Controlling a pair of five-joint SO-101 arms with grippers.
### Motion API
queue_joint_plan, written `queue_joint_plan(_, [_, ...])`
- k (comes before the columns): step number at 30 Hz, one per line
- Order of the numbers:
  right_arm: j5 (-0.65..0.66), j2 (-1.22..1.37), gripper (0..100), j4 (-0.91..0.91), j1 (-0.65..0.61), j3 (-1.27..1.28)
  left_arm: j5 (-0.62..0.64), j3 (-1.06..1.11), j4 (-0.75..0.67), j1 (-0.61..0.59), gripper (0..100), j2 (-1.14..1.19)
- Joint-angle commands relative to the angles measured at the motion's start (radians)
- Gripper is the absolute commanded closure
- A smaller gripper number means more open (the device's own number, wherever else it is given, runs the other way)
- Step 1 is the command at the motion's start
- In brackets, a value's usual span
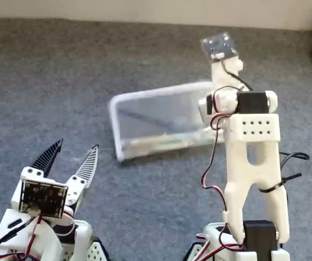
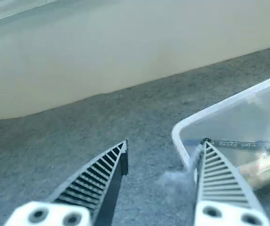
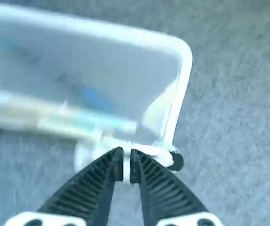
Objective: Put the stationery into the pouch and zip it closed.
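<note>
The translucent pouch (image 1: 161, 117) with white trim is held up over the grey carpet by my right gripper, and its near corner appears in the left wrist view (image 2: 229, 122). Inside it are pale pens (image 1: 161, 142) along its near edge and a dark pen (image 1: 145, 118). My right arm (image 1: 251, 128) stands over the pouch's right end. In the right wrist view my right gripper (image 3: 126, 151) is shut on a white strip at the pouch's zip edge (image 3: 139, 149), beside a black zip slider (image 3: 177, 161). My left gripper (image 1: 77, 145) is open, with nothing in it, near the pouch's left end (image 2: 165, 146).
Grey carpet (image 1: 63, 70) covers the whole work surface. A pale wall (image 2: 125, 52) runs along its far edge. Red and black cables (image 1: 213, 185) hang along the right arm.
</note>
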Motion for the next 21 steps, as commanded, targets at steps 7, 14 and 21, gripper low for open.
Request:
queue_joint_plan(7, [0.060,-0.031,99.1,0.108,0.013,0.097,-0.011,0.097,-0.028,-0.021,80,-0.001])
queue_joint_plan(14, [0.057,-0.061,99.1,0.111,0.013,0.216,-0.012,0.223,-0.038,-0.051,79,-0.001])
queue_joint_plan(21, [0.057,-0.329,99.1,-0.090,0.010,0.562,-0.012,0.507,-0.296,-0.143,79,-0.001])
